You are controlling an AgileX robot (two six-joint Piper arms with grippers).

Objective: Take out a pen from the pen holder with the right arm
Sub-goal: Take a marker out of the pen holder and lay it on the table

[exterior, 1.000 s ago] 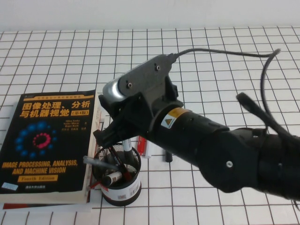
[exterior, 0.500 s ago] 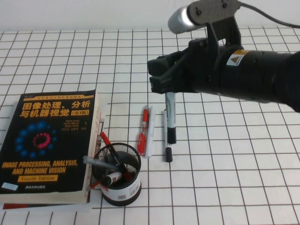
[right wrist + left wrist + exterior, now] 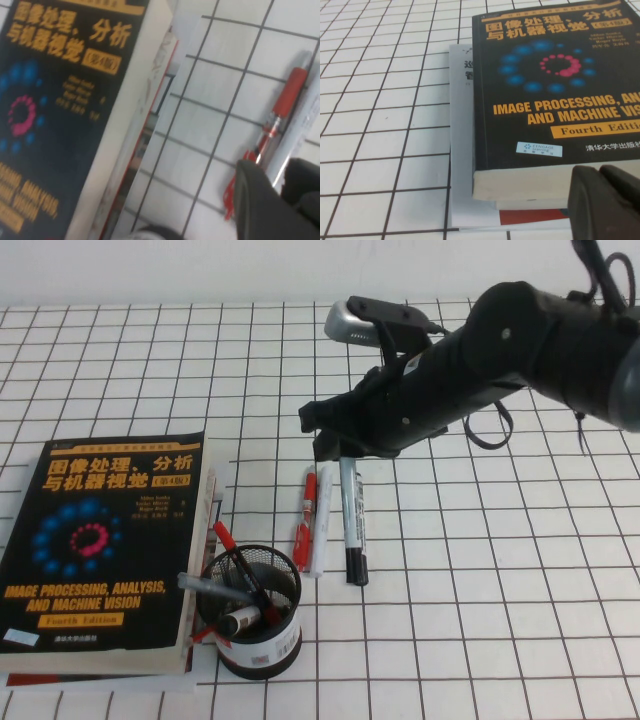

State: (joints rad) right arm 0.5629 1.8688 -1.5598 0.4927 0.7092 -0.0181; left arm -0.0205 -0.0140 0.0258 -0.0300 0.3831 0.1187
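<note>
**Right hand grips a pen, well away from the holder**

The right hand point(image 3: 338, 445) is above the middle of the worktop point(image 3: 520, 620). It is farther from the robot than the pen holder point(image 3: 262, 652), to that holder's right and well apart from it. Its jaws stand narrow, clamped on the top end of a grey pen point(image 3: 348, 505), which hangs below the grip with its black end lowest. That lower end shows just beside a red pen point(image 3: 305, 510) and a white pen point(image 3: 319, 542), which lie side by side on the worktop. Whether the grey pen touches the surface cannot be told.

The pen holder is a black mesh cup on the robot's side of the worktop, just beside the corner of a black book point(image 3: 100, 540). Several pens lean in it, one of them red.

The left hand point(image 3: 602, 192) is low by a near corner of that book, which lies on a thinner white booklet point(image 3: 462, 150). Whether this hand is open or closed cannot be told.
</note>
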